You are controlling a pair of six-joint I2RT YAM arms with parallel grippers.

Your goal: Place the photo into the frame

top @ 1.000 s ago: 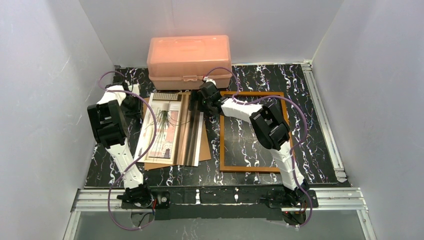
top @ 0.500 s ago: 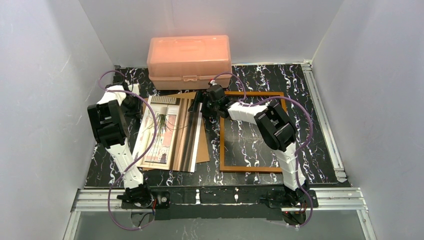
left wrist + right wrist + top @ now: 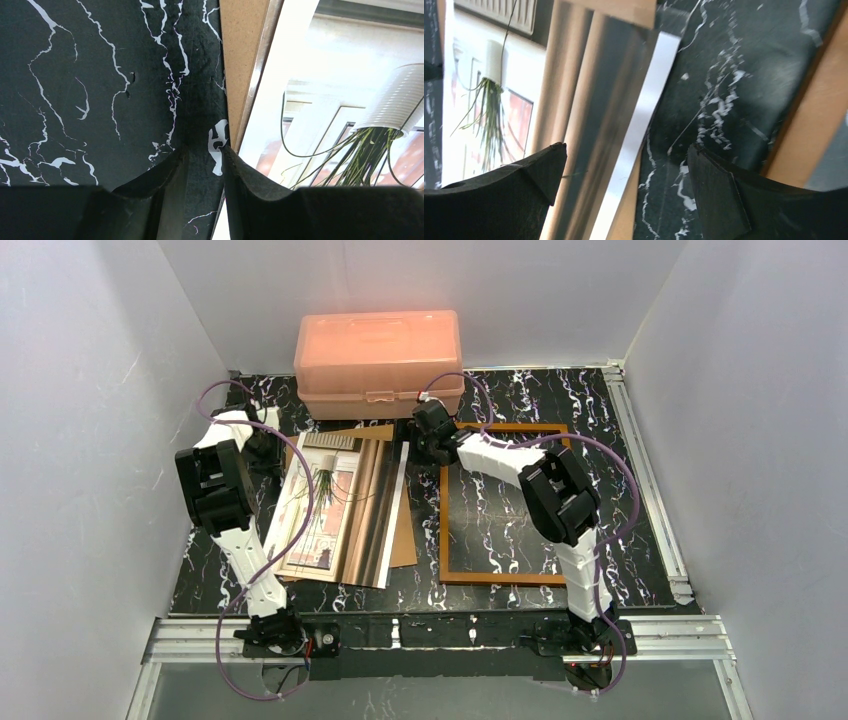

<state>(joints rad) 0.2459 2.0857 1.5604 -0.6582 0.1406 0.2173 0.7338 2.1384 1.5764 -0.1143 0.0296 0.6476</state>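
The photo [image 3: 335,505], a glossy print of a spidery plant, lies face up on a brown backing board [image 3: 405,540] left of centre. In the wrist views the photo [image 3: 325,100] [image 3: 574,100] fills the right and left sides respectively. The frame [image 3: 443,510], a thin orange-brown border, lies flat on the table to the right, and its edge [image 3: 819,115] shows in the right wrist view. My left gripper [image 3: 262,447] [image 3: 205,155] is low at the photo's upper left edge, jaws narrowly apart over bare table. My right gripper [image 3: 418,452] [image 3: 626,160] stands wide open astride the photo's upper right edge.
A pink translucent box [image 3: 378,350] stands at the back, just behind the photo and the frame's far corner. The backing board [image 3: 245,50] sticks out past the print's edges. White walls close in the black marbled table [image 3: 620,440] on three sides.
The photo has swung from a slight tilt to a steeper one, while the board lies straighter. My right gripper has moved right and back toward the frame's far left corner. The left jaws have narrowed slightly.
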